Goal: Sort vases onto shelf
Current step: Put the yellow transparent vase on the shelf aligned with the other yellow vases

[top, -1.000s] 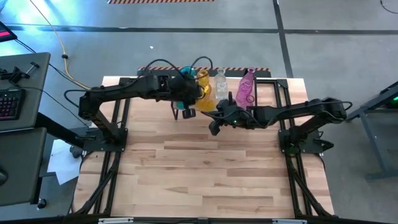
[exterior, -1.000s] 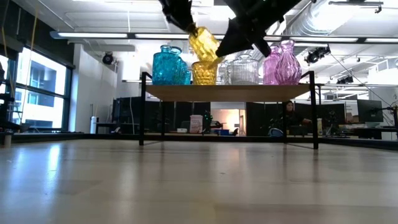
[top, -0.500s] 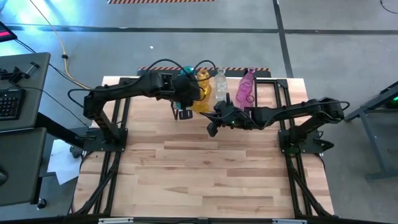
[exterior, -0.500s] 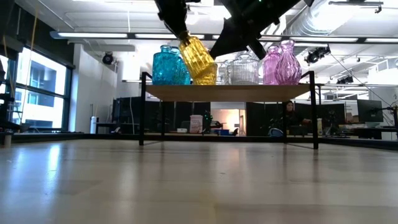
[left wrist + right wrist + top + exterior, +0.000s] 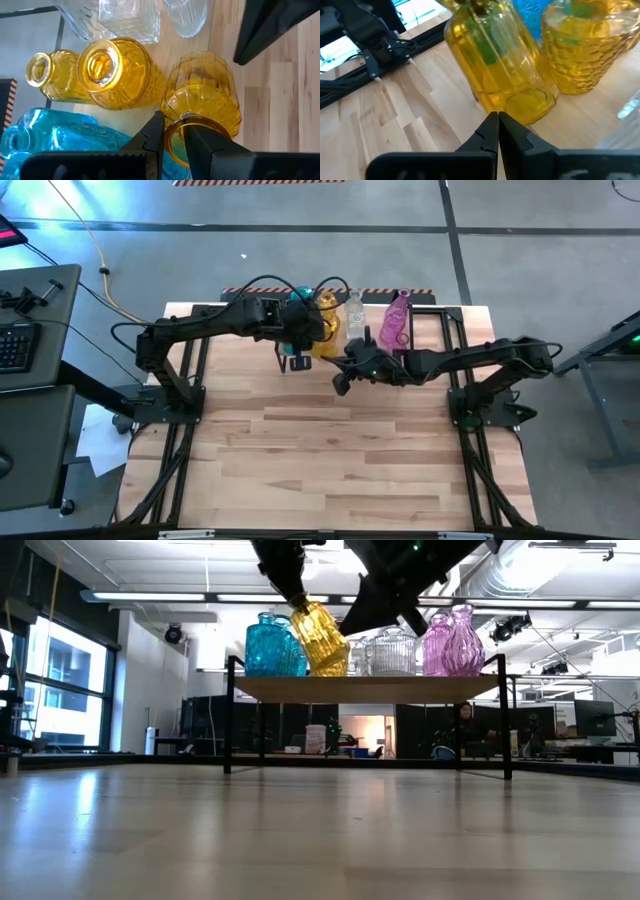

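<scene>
Wood shelf on black legs (image 5: pixel 370 688) holds glass vases. Our left gripper (image 5: pixel 172 131) pinches the ribbed yellow glass vase (image 5: pixel 320 637) by its rim, tilted above the shelf, near 12 o'clock of the table. Right gripper (image 5: pixel 498 125), squeezed closed, waits beside it. Next we stand it up by the yellow ones.

Bright, even overhead light w/ ceiling strip lamps (image 5: pixel 150 597) glaring in low view, window (image 5: pixel 60 690) daylight at its side, soft faint shadows, wrist views slightly blurred up close.

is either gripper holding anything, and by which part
The left gripper pinches the ribbed yellow glass vase by its mouth rim; the right gripper is shut, empty.
</scene>
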